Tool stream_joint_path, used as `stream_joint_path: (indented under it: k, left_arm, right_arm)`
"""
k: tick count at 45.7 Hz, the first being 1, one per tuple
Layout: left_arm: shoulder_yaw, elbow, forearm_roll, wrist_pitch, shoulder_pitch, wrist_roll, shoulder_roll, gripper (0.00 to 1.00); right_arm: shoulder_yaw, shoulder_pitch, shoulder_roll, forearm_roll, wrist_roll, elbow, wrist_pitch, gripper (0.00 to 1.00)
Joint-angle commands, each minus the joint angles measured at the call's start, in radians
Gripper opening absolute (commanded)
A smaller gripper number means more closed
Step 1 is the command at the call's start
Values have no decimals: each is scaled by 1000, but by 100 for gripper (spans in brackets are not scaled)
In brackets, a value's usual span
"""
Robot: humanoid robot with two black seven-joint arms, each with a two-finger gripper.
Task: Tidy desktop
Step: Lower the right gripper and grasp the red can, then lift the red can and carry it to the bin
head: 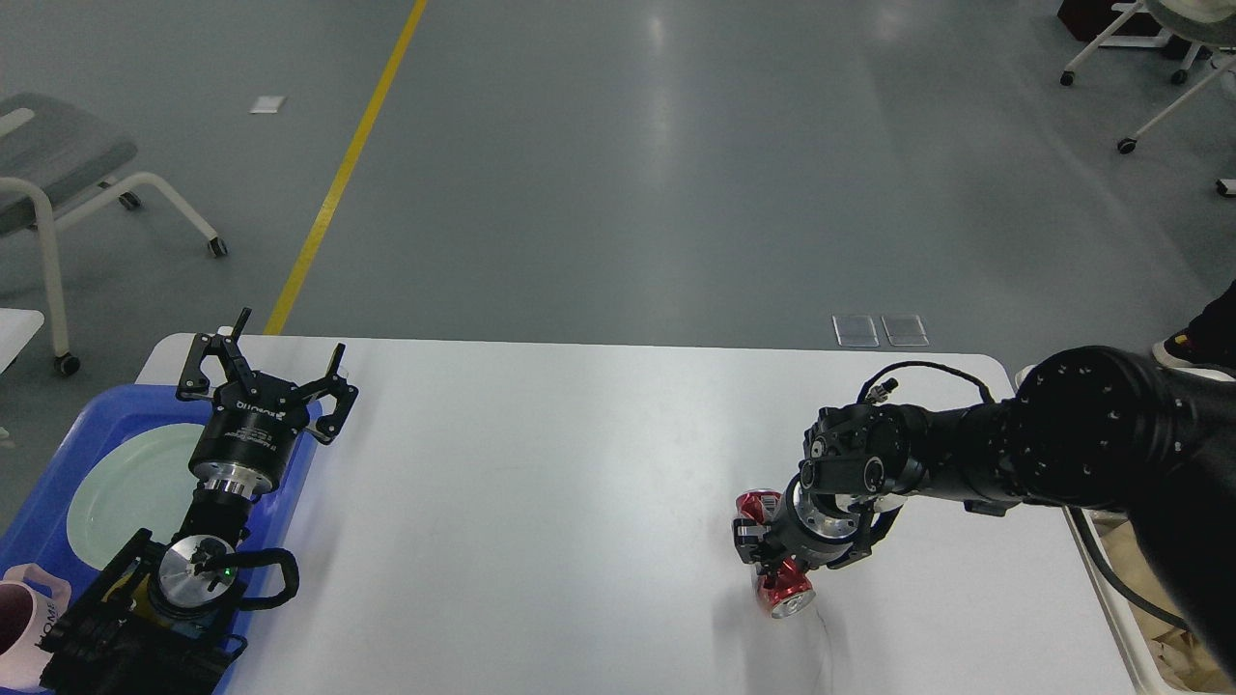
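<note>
— Grey floor with a yellow line lies behind; what is in front of it?

— The white worktop (541,463) fills the near part of the view, from the left side almost to the right side. On its right part lies a crushed red can (784,591).

— And the right gripper (768,560)?

— It is low over the middle of the can and covers it. Red shows on the far and the near side of it. If the fingers are clamped on the can, I cannot tell, they are dark and seen from above.

— The left gripper (266,372)?

— It hangs at the far left of the worktop, fingers apart, holding nothing. Under the left arm is a blue tray (58,483) with a pale green plate (126,492), and a mug (24,618) stands at the near left edge.
</note>
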Motion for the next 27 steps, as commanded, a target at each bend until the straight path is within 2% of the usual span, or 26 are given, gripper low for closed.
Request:
stream_joint_path:
  k: [1, 3, 6, 7, 22, 27]
  left_arm:
    - [-1, 0, 0, 0, 0, 0, 0, 99]
    - [-1, 0, -2, 0, 0, 0, 0, 99]
    - [1, 0, 0, 0, 0, 0, 0, 99]
    - [1, 0, -2, 0, 1, 0, 0, 99]
    - [-1, 0, 0, 0, 0, 0, 0, 99]
    - [-1, 0, 0, 0, 0, 0, 0, 99]
  right_arm:
    - [2, -20, 0, 1, -9, -1, 1, 32]
    - [3, -20, 0, 1, -9, -1, 1, 23]
    - [5, -17, -2, 1, -9, 0, 2, 2]
    - [6, -14, -2, 1, -9, 3, 1, 0]
    - [21, -5, -10, 8, -11, 2, 4, 0]
    - [37, 9, -19, 12, -41, 8, 96, 0]
